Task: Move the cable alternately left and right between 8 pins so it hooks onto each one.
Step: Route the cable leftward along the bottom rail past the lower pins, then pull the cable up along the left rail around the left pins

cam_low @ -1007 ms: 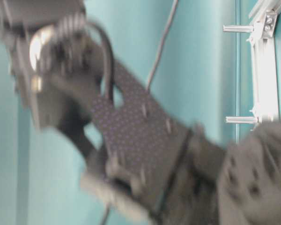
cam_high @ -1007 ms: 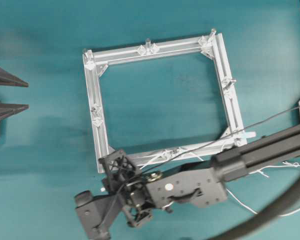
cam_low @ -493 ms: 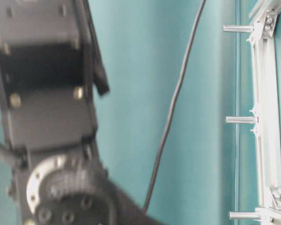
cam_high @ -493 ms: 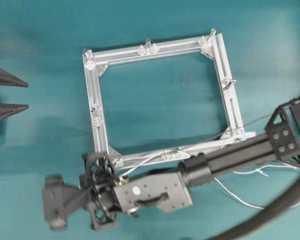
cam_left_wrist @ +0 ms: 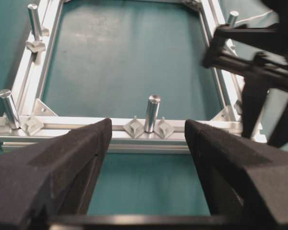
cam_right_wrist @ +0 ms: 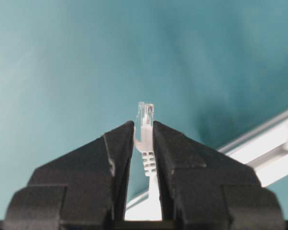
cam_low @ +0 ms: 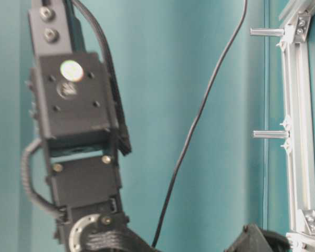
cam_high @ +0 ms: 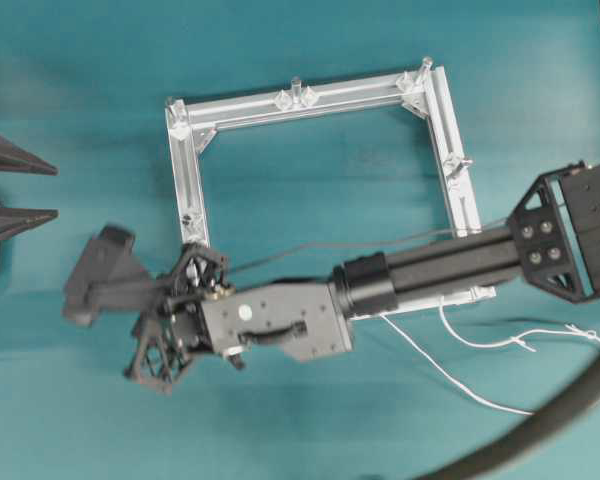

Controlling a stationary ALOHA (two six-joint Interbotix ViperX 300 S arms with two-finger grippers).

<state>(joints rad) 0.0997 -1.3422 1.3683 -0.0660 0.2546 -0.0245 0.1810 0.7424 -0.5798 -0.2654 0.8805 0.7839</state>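
Observation:
My right gripper (cam_right_wrist: 144, 125) is shut on the cable's end, a clear plug with a ribbed white boot (cam_right_wrist: 146, 117) standing between the fingertips. In the overhead view that gripper (cam_high: 90, 285) sits left of the silver frame (cam_high: 185, 180), near its lower-left corner, with its arm lying across the frame's bottom rail. The white cable (cam_high: 450, 375) trails in loops on the mat below the arm at the right. Pins (cam_high: 296, 86) stand upright along the frame. My left gripper (cam_high: 35, 190) is open at the left edge, and in its wrist view (cam_left_wrist: 148, 125) it faces a pin (cam_left_wrist: 152, 112).
A thick dark hose (cam_high: 540, 430) curves across the lower right corner. A thin dark robot wire (cam_low: 199, 121) hangs beside the right arm (cam_low: 79, 131) in the table-level view. Teal mat (cam_high: 320, 190) lies inside and around the frame.
The right arm has swung left and upward from below the frame's bottom rail, carrying the cable end past the lower-left corner. The left gripper has stayed still and open.

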